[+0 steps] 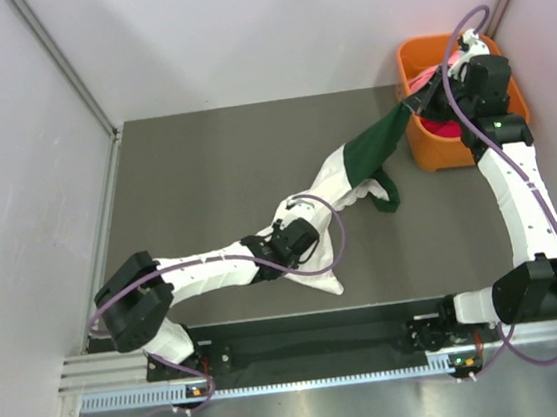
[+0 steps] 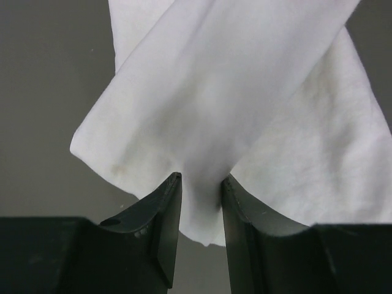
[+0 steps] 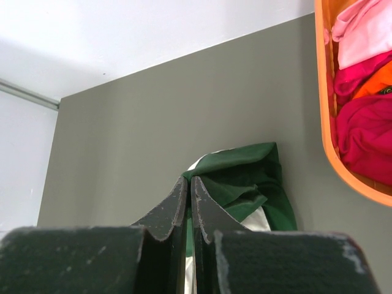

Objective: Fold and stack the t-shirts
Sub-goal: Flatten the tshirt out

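The white-and-green t-shirt (image 1: 332, 187) lies stretched in a twisted band across the middle of the table; no print shows on it. My left gripper (image 1: 304, 238) is low over its near part. In the left wrist view the jaws (image 2: 201, 179) have a gathered fold of the white cloth (image 2: 233, 92) between them, but are still part open. The t-shirt's far part is dark green. My right gripper (image 1: 414, 105) holds it lifted by a corner next to the bin. In the right wrist view the jaws (image 3: 190, 179) are shut on thin green cloth (image 3: 245, 174).
An orange bin (image 1: 421, 152) with pink and red clothes (image 3: 361, 122) stands at the back right, right beside my right gripper. White walls enclose the dark grey table (image 1: 204, 177) at the back and both sides.
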{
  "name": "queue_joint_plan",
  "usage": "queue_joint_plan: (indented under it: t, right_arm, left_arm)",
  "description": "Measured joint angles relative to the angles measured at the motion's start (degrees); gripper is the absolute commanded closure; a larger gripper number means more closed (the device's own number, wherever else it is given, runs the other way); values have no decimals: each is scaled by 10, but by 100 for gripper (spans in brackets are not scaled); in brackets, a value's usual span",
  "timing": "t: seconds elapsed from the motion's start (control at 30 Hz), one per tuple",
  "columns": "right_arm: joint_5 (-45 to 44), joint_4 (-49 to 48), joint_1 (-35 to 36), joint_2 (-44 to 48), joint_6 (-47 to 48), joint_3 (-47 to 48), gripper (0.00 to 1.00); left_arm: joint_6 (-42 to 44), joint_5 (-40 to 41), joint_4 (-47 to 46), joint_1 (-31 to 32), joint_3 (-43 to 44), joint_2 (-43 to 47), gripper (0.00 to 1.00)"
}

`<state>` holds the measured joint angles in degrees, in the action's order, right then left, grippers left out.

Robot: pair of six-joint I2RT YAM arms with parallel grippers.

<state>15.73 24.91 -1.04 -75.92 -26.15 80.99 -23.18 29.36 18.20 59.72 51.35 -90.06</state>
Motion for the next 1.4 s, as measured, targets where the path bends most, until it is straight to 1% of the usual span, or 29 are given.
queue_joint_plan:
  t: [0.1, 0.13, 0.2, 0.23, 0.33, 0.5, 0.6, 0.7, 0.83, 1.0, 1.07, 1.13, 1.17, 1.23, 1.27, 1.3, 1.4]
  right_arm:
    - [0, 0, 0, 0, 0, 0, 100]
    - [0, 0, 0, 0, 0, 0, 100]
    - [0, 0, 0, 0, 0, 0, 100]
    - [0, 0, 0, 0, 0, 0, 100]
    - [0, 0, 0, 0, -1, 0, 100]
    - [0, 0, 0, 0, -4, 0, 100]
    - [0, 0, 0, 0, -5, 0, 100]
    - [0, 0, 0, 0, -5, 0, 100]
    - [1, 0, 0, 0, -5, -1, 100]
    - [2, -1, -1, 0, -7, -8, 100]
    - [2, -1, -2, 0, -7, -8, 100]
    - [2, -2, -3, 0, -7, -8, 100]
    - [2, -2, -3, 0, -7, -8, 100]
    - [2, -2, -3, 0, -7, -8, 100]
    - [2, -2, -3, 0, -7, -8, 100]
    - [2, -2, -3, 0, -7, -8, 100]
    - [2, -2, -3, 0, -7, -8, 100]
  left_arm:
    - [-8, -6, 0, 0, -8, 25, 67]
    - [-10, -8, 0, 0, -9, 30, 67]
    - [-14, -13, -1, 0, -10, 31, 63]
    - [-16, -17, -1, 0, -12, 31, 57]
    - [-22, -31, -2, 0, -22, 32, 52]
    - [-19, -60, -3, 4, -27, 33, 51]
    - [-12, -62, 0, 16, -22, 33, 52]
    - [-9, -44, 14, 31, 2, 25, 55]
    - [-10, 4, 32, 42, 45, -17, 58]
    - [-18, 48, 54, 44, 51, -53, 58]
    - [-25, 67, 65, 44, 51, -62, 61]
    - [-30, 85, 75, 44, 51, -67, 68]
    - [-33, 91, 78, 44, 51, -67, 77]
    - [-38, 99, 82, 44, 51, -67, 87]
    - [-39, 101, 83, 44, 51, -67, 97]
    - [-42, 104, 85, 44, 51, -67, 100]
    - [-45, 106, 89, 44, 51, -66, 100]
